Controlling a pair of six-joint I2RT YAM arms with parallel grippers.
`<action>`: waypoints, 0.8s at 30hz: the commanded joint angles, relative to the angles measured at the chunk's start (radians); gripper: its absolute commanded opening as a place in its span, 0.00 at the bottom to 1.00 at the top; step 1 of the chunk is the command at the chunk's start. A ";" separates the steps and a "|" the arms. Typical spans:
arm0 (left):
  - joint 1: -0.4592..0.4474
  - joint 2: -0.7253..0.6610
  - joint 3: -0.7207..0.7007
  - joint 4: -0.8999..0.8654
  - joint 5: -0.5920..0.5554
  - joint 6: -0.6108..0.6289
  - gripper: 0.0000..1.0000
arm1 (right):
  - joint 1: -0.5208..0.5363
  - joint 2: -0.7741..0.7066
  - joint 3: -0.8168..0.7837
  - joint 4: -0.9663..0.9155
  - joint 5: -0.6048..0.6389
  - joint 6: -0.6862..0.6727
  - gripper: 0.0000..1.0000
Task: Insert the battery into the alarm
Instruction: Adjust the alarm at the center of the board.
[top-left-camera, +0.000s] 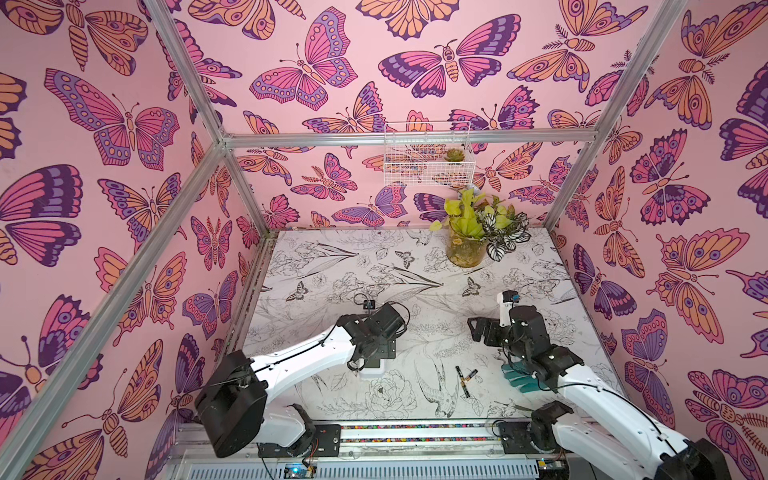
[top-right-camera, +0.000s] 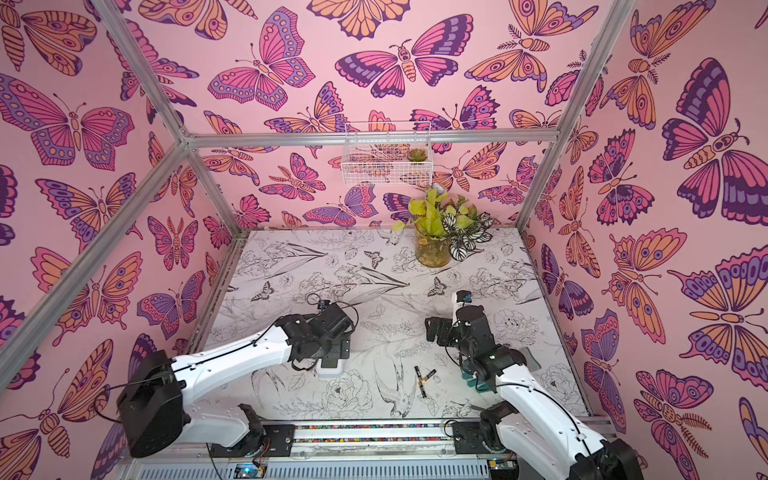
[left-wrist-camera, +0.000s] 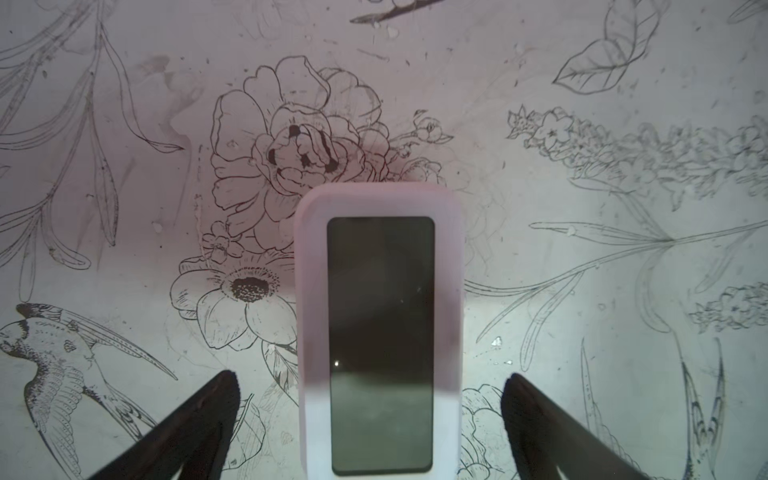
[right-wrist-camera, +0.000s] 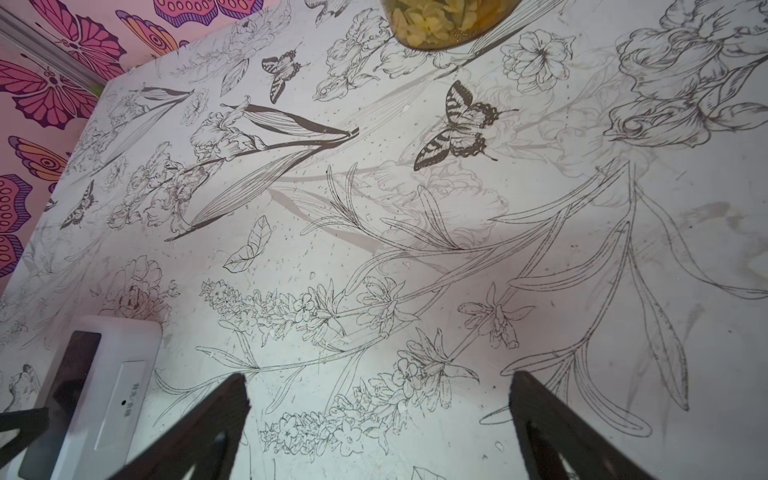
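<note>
- My left gripper hangs with its jaws spread wide, one finger on each side of the alarm, touching neither side.
- My right gripper is spread just as wide and holds nothing, over bare table.
- The alarm lies on the table, dark screen towards my left wrist.
- In a top view, the batteries lie at 3 o'clock from the alarm.
- A teal glove sits at 3 o'clock from them, partly under my right arm.
- A plant jar stands far off at 1 o'clock.
</note>
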 joint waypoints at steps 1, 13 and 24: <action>-0.004 0.056 0.034 -0.054 -0.032 -0.038 1.00 | 0.006 -0.020 -0.015 0.028 0.017 -0.016 0.99; -0.003 0.159 0.008 0.073 -0.005 -0.046 1.00 | 0.007 -0.003 -0.026 0.053 0.005 -0.009 0.99; 0.010 0.216 0.002 0.118 -0.013 -0.049 0.85 | 0.012 0.025 -0.029 0.077 -0.004 0.002 0.99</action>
